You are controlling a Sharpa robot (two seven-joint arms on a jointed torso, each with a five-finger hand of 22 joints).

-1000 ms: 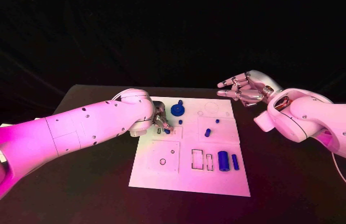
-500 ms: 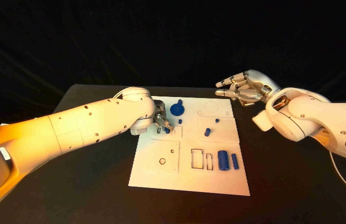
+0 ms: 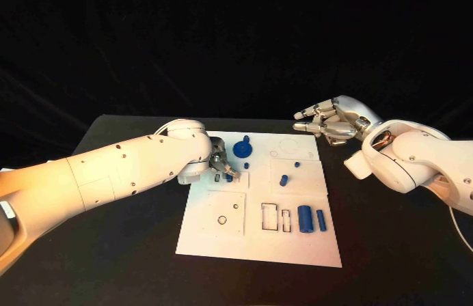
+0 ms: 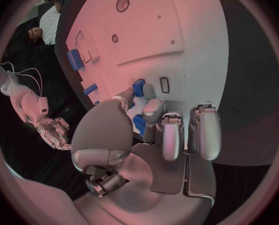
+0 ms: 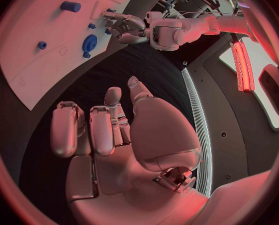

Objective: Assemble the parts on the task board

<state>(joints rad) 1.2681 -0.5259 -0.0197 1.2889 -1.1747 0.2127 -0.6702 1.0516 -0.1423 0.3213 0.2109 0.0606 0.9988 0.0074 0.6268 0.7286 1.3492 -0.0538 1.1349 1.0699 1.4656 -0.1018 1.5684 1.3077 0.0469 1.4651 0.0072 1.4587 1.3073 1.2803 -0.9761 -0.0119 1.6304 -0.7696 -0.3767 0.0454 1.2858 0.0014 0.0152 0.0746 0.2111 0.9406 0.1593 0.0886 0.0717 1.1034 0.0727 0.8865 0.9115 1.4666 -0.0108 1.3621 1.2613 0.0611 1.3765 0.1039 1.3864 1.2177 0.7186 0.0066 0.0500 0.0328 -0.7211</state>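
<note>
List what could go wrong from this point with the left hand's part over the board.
1. The left hand pinches a small blue part only at its fingertips, so it may slip or tilt before seating.
2. Its fingers hide the spot on the task board in the head view, so aiming may be off.
3. The blue disc stands close by and could get knocked.

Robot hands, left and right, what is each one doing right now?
Left robot hand: pinching a small blue part over the white task board.
Right robot hand: holds nothing, fingers curled.
</note>
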